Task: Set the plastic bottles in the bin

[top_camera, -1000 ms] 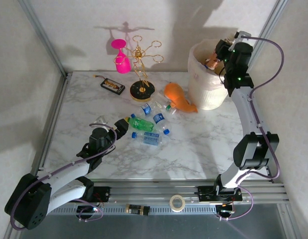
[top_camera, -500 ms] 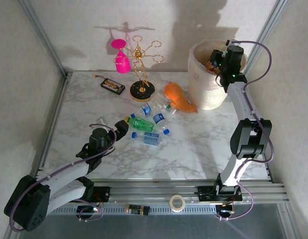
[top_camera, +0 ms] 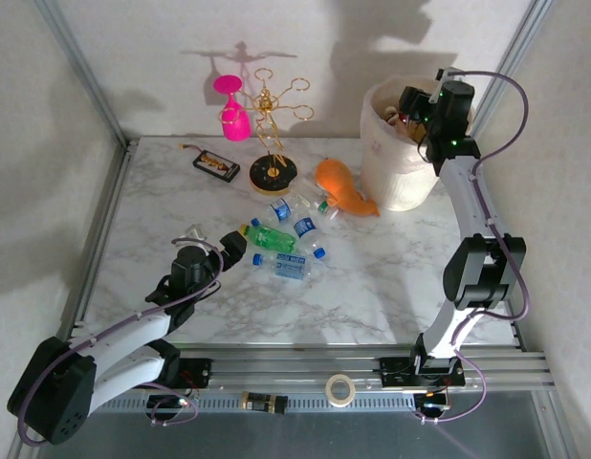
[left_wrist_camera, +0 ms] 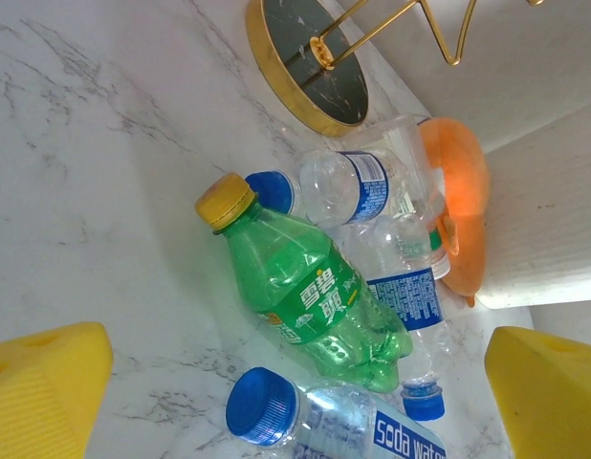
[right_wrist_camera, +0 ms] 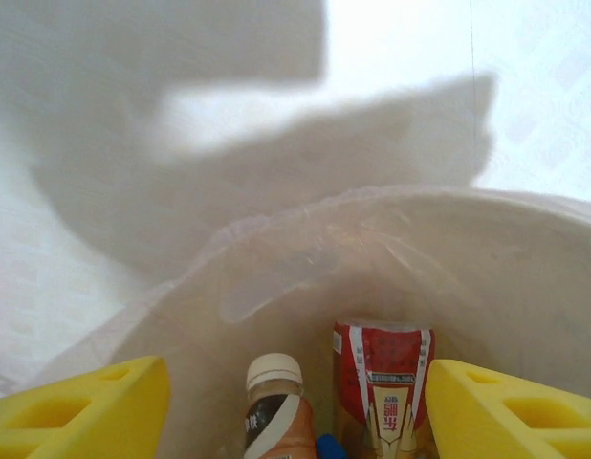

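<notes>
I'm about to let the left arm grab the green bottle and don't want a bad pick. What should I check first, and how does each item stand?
1. Left tool open: ok, fingers spread wide.
2. Green bottle lined up between the fingers: ok, roughly centred ahead of them.
3. Green bottle free of neighbours: not ok, clear blue-capped bottles lie against it.
4. Right tool empty: ok, it is open over the bin with nothing between its fingers.
5. Room left in the bin: cannot tell; a brown bottle and a red drink carton show inside.
</notes>
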### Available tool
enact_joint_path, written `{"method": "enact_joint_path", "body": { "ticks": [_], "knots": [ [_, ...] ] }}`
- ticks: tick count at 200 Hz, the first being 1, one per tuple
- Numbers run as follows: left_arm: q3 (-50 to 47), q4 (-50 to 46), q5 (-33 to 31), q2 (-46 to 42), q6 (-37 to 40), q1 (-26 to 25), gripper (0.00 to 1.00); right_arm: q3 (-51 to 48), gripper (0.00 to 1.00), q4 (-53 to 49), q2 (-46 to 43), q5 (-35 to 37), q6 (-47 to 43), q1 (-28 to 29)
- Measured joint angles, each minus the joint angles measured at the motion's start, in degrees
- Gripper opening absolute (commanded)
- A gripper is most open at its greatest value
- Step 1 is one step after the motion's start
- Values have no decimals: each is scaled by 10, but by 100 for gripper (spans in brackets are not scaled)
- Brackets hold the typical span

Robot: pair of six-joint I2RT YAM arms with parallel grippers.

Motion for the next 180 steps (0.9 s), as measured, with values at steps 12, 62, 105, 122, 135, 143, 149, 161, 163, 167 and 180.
{"method": "enact_joint_path", "body": {
  "ticks": [12,62,105,122,135,143,149,161,163,167,180],
  "knots": [
    [0,0,0,1,0,0,100,-9,73,4,-21,-9,2,0],
    [30,-10,-3,3,5,1,100,-97,76,53,-156,-55,23,22],
    [59,-9,-5,17,11,7,100,-242,74,122,-269,-80,36,121],
    [66,-9,-5,25,12,13,99,-297,75,138,-290,-90,36,169],
    [69,-9,-4,28,12,18,100,-331,75,146,-293,-90,35,206],
    [69,-9,-4,29,12,22,99,-349,75,146,-294,-90,33,227],
    [70,-9,-4,30,12,25,100,-361,75,145,-293,-90,32,243],
    [70,-10,-4,30,11,32,100,-382,75,137,-292,-92,28,276],
    [70,-10,-4,30,11,34,100,-384,75,136,-291,-94,28,282],
    [70,-10,-4,30,11,37,100,-388,75,133,-290,-95,26,291],
    [70,-13,-4,30,11,45,99,-392,74,117,-282,-99,16,320]
  ]
}}
